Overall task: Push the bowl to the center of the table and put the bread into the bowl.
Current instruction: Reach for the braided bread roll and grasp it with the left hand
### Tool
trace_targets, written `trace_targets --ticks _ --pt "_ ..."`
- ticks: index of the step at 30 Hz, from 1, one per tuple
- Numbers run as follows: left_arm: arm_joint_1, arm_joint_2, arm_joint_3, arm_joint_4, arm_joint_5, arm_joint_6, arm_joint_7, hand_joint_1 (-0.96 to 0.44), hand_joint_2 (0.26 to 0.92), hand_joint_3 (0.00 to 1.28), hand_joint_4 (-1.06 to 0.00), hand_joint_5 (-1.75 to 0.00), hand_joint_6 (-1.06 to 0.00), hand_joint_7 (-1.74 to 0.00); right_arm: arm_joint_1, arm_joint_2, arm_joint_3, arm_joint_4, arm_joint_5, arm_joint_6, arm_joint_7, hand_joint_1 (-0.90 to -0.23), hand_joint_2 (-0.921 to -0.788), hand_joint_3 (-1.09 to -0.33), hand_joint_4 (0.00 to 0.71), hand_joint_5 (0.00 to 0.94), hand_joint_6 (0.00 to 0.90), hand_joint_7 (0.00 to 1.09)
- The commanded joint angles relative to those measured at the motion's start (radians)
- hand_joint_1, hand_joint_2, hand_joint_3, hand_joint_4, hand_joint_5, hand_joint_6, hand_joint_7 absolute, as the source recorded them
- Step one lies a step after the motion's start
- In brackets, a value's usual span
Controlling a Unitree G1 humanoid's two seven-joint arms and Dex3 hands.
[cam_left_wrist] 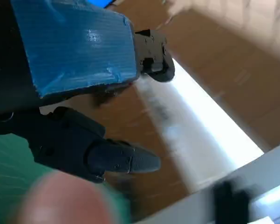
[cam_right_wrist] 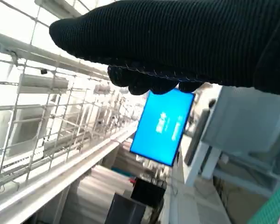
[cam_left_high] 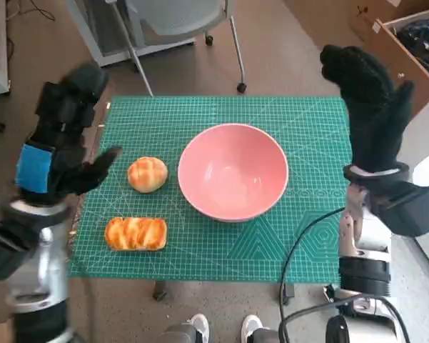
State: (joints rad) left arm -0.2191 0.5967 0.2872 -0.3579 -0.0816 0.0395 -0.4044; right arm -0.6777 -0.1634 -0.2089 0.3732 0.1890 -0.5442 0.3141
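Both robot hands, left robot hand (cam_left_high: 61,143) and right robot hand (cam_left_high: 371,107), hang open beside the bowl (cam_left_high: 233,172).

Brown floor (cam_left_high: 50,57); white chair (cam_left_high: 178,18) past the table's far edge, cardboard box (cam_left_high: 407,43) beyond its far-right corner. Glowing blue screen (cam_right_wrist: 162,127), metal racks (cam_right_wrist: 46,121).

Small table (cam_left_high: 93,266) covered by a green gridded mat (cam_left_high: 300,236). On the mat: pink bowl (cam_left_high: 233,171) upright near the middle; round bun (cam_left_high: 148,174) just beside the bowl's left, apart from it; ridged loaf (cam_left_high: 135,234) nearer the front edge, below the bun, not touching it.
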Motion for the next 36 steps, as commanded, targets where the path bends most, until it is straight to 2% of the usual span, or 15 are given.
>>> trace_targets --ticks 1,3,7,14,22,36 --pt "0.082 0.150 0.031 -0.148 0.116 0.066 -0.072 -0.55 0.895 0.05 -0.10 -0.21 -0.01 -0.55 0.054 -0.004 0.017 -0.054 -0.002 0.071 -0.022 -0.620 -0.921 -0.746 0.225 0.011 0.079 0.45" --pt "0.101 0.159 0.031 -0.158 0.137 0.052 -0.075 -0.54 0.890 0.03 -0.12 -0.20 -0.02 -0.55 0.059 -0.001 0.020 -0.069 0.003 0.087 -0.028 -0.620 -0.921 -0.742 0.226 0.011 0.080 0.45" --pt "0.160 0.167 0.022 -0.158 0.187 -0.042 -0.073 -0.55 0.881 0.01 -0.17 -0.17 -0.08 -0.56 0.067 0.004 0.024 -0.089 0.017 0.112 -0.036 -0.622 -0.921 -0.733 0.231 0.012 0.082 0.45" --pt "0.240 0.162 -0.014 -0.131 0.236 -0.166 -0.081 -0.58 0.875 0.00 -0.26 -0.09 -0.18 -0.50 0.068 0.009 0.022 -0.090 0.014 0.122 -0.043 -0.624 -0.921 -0.724 0.236 0.011 0.086 0.45" --pt "0.289 0.158 -0.058 -0.061 0.316 -0.299 -0.059 -0.55 0.833 0.00 -0.34 -0.03 -0.28 -0.39 0.065 0.009 0.019 -0.086 0.017 0.121 -0.047 -0.625 -0.921 -0.724 0.241 0.011 0.088 0.45" --pt "0.297 0.140 -0.190 0.045 0.440 -0.366 -0.055 -0.55 0.819 0.00 -0.37 0.00 -0.38 -0.19 0.056 0.010 0.020 -0.074 0.047 0.124 -0.034 -0.626 -0.921 -0.721 0.248 0.010 0.103 0.45"
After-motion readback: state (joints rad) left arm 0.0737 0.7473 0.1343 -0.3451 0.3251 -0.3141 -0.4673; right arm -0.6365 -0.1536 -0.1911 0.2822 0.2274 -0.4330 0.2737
